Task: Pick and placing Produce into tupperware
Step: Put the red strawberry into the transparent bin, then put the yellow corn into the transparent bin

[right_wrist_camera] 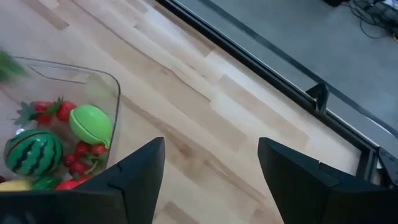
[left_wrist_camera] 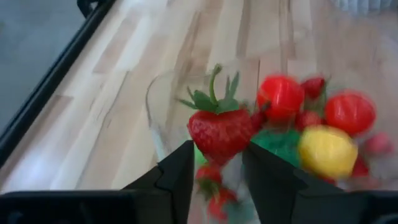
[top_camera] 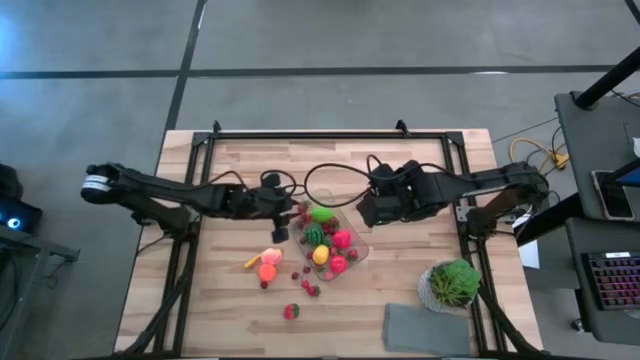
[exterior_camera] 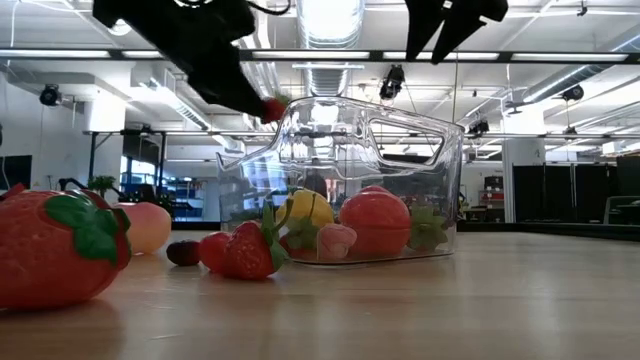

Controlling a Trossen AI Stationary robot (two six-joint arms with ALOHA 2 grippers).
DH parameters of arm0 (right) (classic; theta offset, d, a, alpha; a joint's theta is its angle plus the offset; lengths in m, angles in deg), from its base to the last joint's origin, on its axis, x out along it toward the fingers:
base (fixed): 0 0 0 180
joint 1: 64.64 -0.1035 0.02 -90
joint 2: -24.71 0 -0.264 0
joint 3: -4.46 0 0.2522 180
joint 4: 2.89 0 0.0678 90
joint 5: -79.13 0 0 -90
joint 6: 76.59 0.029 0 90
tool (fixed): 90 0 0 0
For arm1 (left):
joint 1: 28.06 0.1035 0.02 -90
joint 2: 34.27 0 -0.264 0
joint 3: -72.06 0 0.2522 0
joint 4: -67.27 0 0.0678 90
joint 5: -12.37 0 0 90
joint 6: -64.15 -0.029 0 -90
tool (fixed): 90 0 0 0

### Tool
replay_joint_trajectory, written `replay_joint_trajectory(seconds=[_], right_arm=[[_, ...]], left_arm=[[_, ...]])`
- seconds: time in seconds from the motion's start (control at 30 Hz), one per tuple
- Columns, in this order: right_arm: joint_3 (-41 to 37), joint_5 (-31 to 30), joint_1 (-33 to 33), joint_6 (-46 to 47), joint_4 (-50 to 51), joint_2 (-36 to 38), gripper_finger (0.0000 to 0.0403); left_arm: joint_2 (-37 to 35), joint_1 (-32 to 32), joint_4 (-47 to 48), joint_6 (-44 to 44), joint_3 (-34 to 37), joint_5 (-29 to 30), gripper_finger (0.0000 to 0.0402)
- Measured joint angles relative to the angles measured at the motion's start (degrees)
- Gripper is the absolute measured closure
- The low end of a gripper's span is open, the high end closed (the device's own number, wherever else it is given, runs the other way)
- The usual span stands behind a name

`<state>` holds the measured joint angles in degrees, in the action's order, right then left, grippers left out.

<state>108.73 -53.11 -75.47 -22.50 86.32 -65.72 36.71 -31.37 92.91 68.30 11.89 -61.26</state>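
Observation:
The clear tupperware [top_camera: 345, 225] stands on the table's middle and holds several toy fruits, among them a small watermelon [top_camera: 315, 234], a green fruit [top_camera: 322, 214] and a yellow lemon [top_camera: 320, 255]. More produce lies on the table near it: an orange and a pink fruit [top_camera: 268, 264], small berries [top_camera: 306, 282] and a strawberry [top_camera: 291, 311]. My left gripper [left_wrist_camera: 214, 163] is shut on a red strawberry [left_wrist_camera: 219, 132] above the tub's left rim [exterior_camera: 270, 108]. My right gripper [right_wrist_camera: 211, 180] is open and empty above bare wood to the right of the tub. My left gripper pinches the strawberry's red body [left_wrist_camera: 198, 138] between its two fingers, one on each side. The leafy top [left_wrist_camera: 214, 99] points away from the fingers. The strawberry is lifted clear, over the tub's left rim.
A leafy green plant in a pot [top_camera: 452, 285] and a flat grey cloth [top_camera: 425, 328] are at the table's near right. A black frame [top_camera: 330, 137] runs round the table's far edge and sides. Bare wood lies at the near left.

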Motion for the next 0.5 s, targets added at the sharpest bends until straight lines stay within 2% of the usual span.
replay_joint_trajectory(seconds=[0.13, 0.23, 0.37, 0.5], right_arm=[[0.0, 0.2, 0.0, 0.2, 0.6, 0.4, 0.0152], [-0.2, 0.5, 0.0, 0.4, 0.8, 0.3, 0.0152], [-0.8, 0.6, 0.0, 0.1, 0.8, 0.3, 0.0148], [-1.6, 0.6, 0.0, -0.1, 0.9, 0.3, 0.0148]], left_arm=[[2.6, 0.1, -3.9, 1.5, -0.1, -0.1, 0.0227], [3.1, 0.1, -0.3, 1.5, -0.8, 0.4, 0.0183], [0.5, -0.3, 11.5, 2.9, -2.1, 0.3, 0.0139], [-4.5, -1.2, 30.0, 13.3, -4.5, -4.6, 0.0126]])
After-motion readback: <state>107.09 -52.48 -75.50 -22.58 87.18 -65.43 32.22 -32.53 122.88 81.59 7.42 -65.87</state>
